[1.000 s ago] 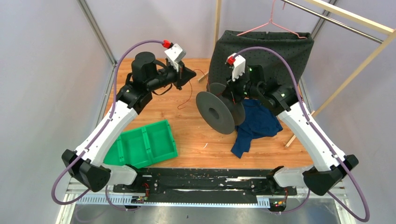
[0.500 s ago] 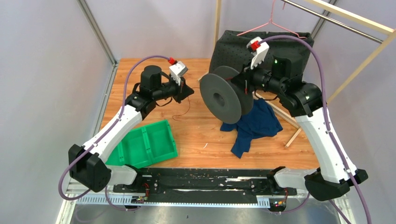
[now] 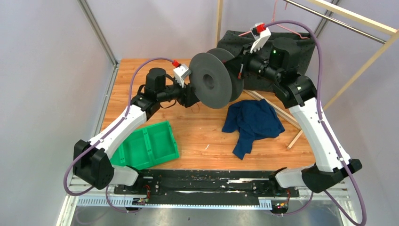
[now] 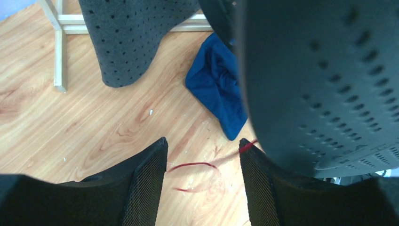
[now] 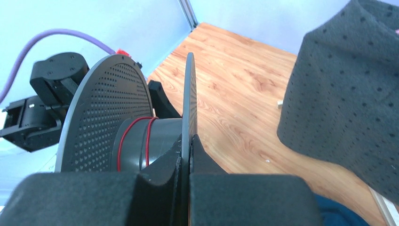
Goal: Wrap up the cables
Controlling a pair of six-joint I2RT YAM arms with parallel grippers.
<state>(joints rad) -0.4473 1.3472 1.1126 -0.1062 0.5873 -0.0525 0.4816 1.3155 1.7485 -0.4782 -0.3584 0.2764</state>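
My right gripper point(image 5: 190, 139) is shut on the thin rim of one flange of the dark grey spool point(image 3: 211, 80) and holds it in the air over the table's back middle. Two turns of the red cable point(image 5: 148, 134) lie round the spool's core. Just left of the spool, well above the table, my left gripper point(image 4: 202, 143) stands open, the loose red cable between its fingers. A loose loop of the red cable point(image 4: 193, 165) dangles in the air at it. One strand runs up past the right fingertip point(image 4: 245, 155) toward the spool.
A green two-compartment bin point(image 3: 146, 146) sits at the front left. A blue cloth point(image 3: 251, 122) lies crumpled right of centre. Behind the spool hangs a dark dotted cloth point(image 3: 287, 44), and a wooden rack point(image 3: 350, 77) stands at the back right.
The right arm has carried the spool up, close to the left gripper. The left gripper has dropped lower and opened.
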